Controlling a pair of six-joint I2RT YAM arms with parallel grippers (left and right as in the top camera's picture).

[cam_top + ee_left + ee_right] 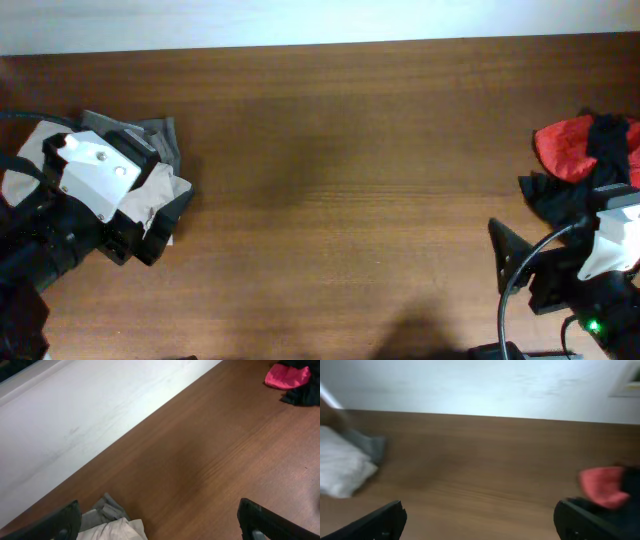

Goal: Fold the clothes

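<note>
Folded beige shorts [160, 195] lie at the table's left on darker grey shorts [165, 138]. My left gripper [165, 225] hovers over this pile, open and empty. In the left wrist view its fingers [160, 530] stand wide apart, with the beige shorts [117, 530] and grey shorts [102, 510] between them at the left. A red garment [565, 145] and a black garment [612, 140] lie bunched at the far right. My right gripper [512, 250] is open and empty just in front of them. The blurred right wrist view [480, 525] shows the red garment [602, 487] at the right.
The brown wooden table [350, 150] stretches between the two piles. A white wall [75, 420] runs along its far edge. The right arm's cables [520, 290] loop near the front right corner.
</note>
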